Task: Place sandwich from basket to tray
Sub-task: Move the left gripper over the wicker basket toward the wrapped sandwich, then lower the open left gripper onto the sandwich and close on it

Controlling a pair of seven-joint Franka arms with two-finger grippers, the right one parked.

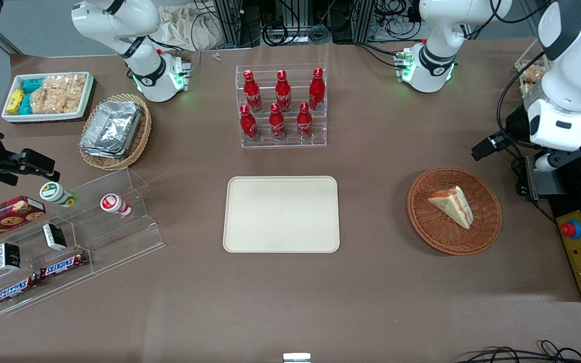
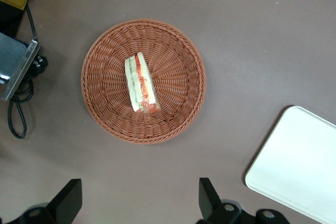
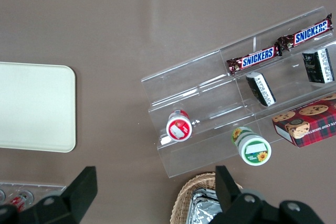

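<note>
Sandwich (image 2: 140,84) lies in the basket (image 2: 181,111), long axis running 12 to 6 o'clock in the wrist view. Gripper (image 2: 140,203) hovers high, spread wide, offset toward 6 o'clock. Tray (image 2: 299,166) lies apart.

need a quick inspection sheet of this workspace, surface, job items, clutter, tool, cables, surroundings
surface: brown table, flat, no spills seen
sandwich: lying in the basket, wrapped
tray: bare, beside the basket toward the parked arm's end
clutter: bottle rack, foil containers, snack tray, acrylic shelf with candy bars and cups
tool: open, above the table next to the basket, holding nothing
cables: black bundle above the table's edge; loose cable near the basket
surroundings: control box with red button at the working arm's end
</note>
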